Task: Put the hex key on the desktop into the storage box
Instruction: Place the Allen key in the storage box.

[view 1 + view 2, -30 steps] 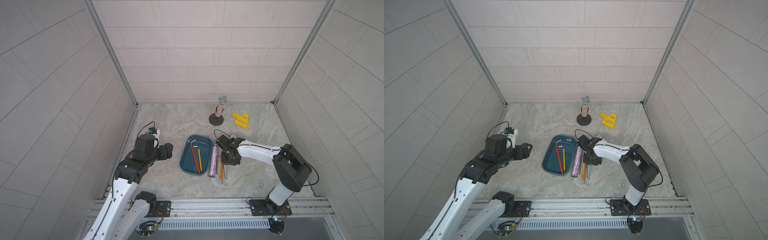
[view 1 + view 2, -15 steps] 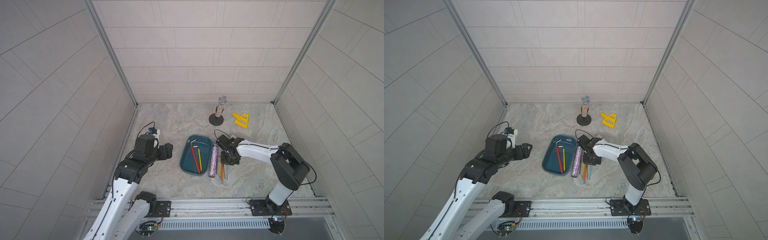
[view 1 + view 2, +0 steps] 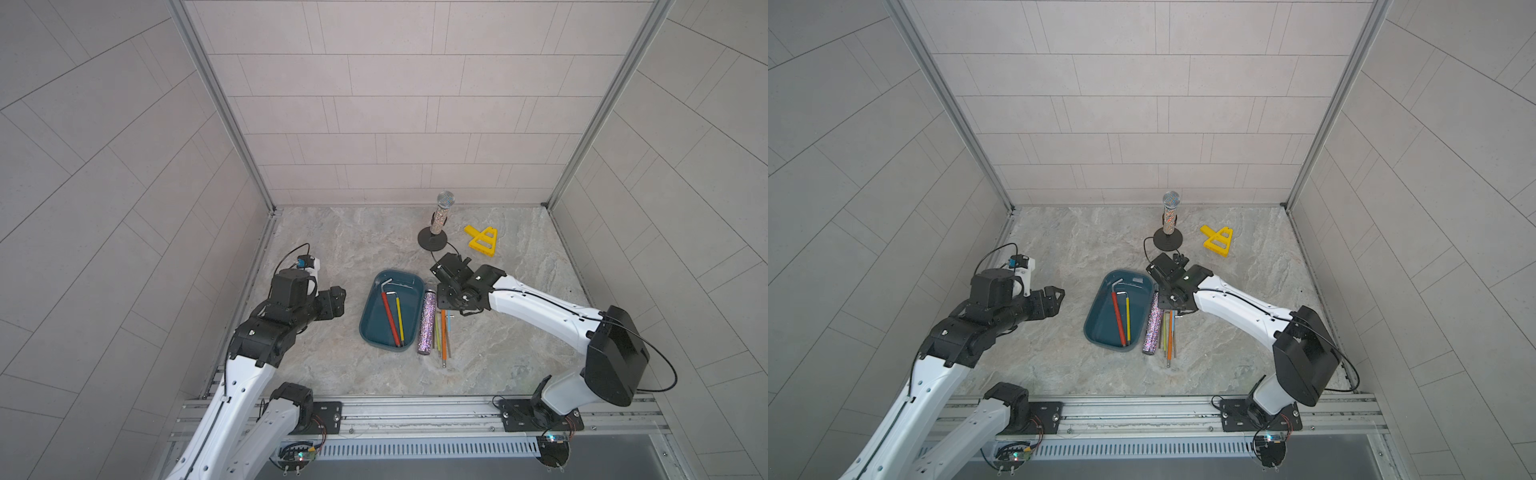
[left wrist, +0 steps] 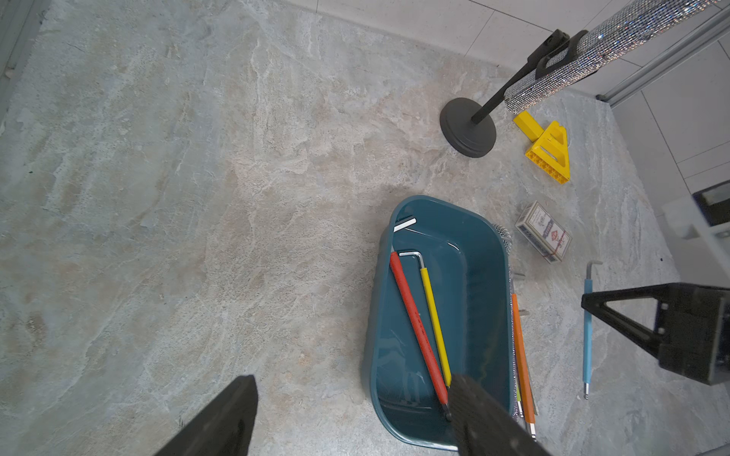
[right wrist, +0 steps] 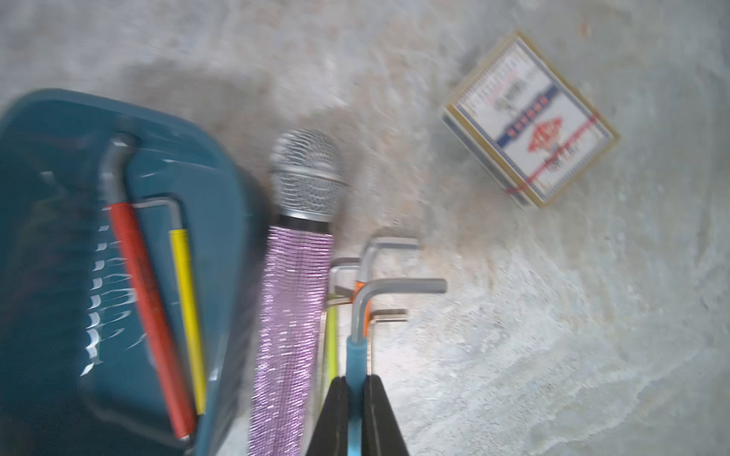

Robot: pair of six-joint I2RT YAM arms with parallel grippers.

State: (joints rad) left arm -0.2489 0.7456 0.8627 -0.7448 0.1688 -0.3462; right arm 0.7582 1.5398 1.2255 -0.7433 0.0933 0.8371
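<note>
Lettering on the small card box [image 5: 529,118] is too blurred to read. The right gripper [image 5: 356,398], its arm stretched low across the marble desktop [image 3: 332,241], is clamped on the blue-sleeved hex key [image 5: 355,355] beside the purple glitter microphone [image 5: 292,327]. The left gripper [image 3: 1054,297] hovers well left of the storage box [image 3: 370,328]; the wrist view shows its fingers [image 4: 221,422] apart. Two keys, red [image 3: 390,318] and yellow [image 3: 399,318], lie in the box. A second microphone [image 3: 440,212] stands upright on a stand.
</note>
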